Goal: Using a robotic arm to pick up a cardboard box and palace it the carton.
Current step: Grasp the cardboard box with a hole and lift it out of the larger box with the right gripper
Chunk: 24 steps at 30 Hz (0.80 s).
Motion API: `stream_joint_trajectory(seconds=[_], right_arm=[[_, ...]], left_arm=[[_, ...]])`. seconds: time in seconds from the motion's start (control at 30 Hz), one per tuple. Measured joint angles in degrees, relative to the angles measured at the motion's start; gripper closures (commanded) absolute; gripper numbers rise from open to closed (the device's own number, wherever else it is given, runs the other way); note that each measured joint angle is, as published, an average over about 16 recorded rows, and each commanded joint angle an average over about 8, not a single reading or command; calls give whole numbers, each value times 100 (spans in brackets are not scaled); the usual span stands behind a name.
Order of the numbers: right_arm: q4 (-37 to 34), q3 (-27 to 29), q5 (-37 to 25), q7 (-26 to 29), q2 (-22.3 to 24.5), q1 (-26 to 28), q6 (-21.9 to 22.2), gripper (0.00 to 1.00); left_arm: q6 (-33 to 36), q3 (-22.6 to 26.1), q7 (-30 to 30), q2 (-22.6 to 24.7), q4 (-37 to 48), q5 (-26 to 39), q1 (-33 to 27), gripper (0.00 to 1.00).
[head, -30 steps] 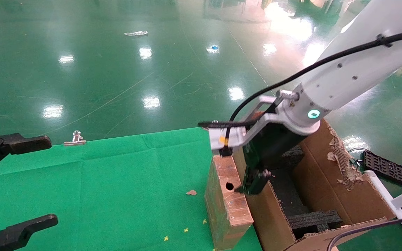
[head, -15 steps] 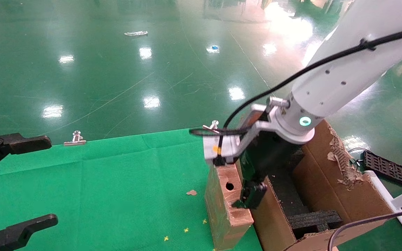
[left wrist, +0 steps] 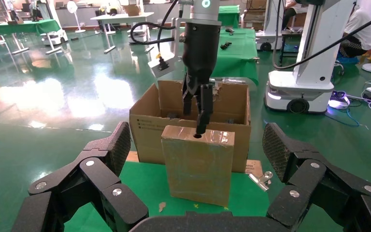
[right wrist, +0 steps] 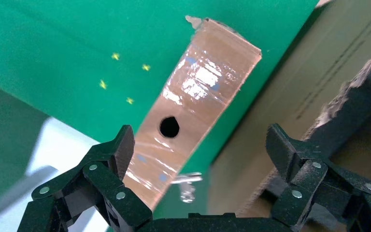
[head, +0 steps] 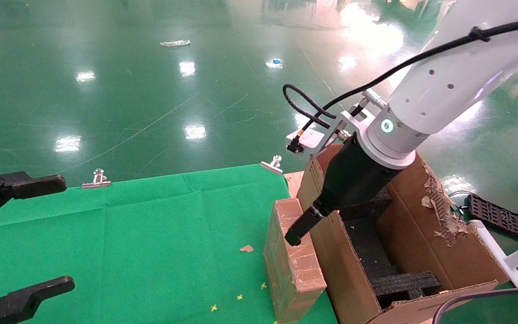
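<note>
— Where's the cardboard box (head: pixel 291 259)?
— Upright on the green bench (head: pixel 151 238), close beside the carton (head: pixel 421 252).
— And the right gripper (right wrist: pixel 200 154)?
— Above its taped top — fingers (right wrist: pixel 118 147) spread wide, holding nothing. Left gripper (left wrist: pixel 193 159) sits parked, fingers also wide.

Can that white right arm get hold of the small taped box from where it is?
Probably yes. The right gripper hangs open just above the cardboard box, nothing lying between them. The carton stands close beside the box, leaving one finger little room.
</note>
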Motion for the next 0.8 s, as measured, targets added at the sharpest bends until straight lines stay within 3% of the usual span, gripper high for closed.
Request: stream_joint_trajectory(seconds=[0.33,0.43,0.5,0.6,0.7,0.8], right_arm=[[-669,-176,181,446,-313,-349,7,0],[-756,-228,159,471,-394,-420,21,24],[-784,-260,136,490,-436,-456,30,49],[-789,-303,97,527,-481,-494,45,86],[-756,-339,58,574,-503,-519,61,100],[-706,-367,30,627,-506,-540,76,100]], left_arm=[[-2,4,2,-2,0,-3,-1,0],[-2,5,3,-2,0,-4,-1,2],[-3,6,3,-2,0,-4,-1,20],[-3,7,4,-3,0,-5,-2,57],[-4,8,4,-3,0,-6,-2,92],[-4,9,5,-4,0,-6,-2,100]])
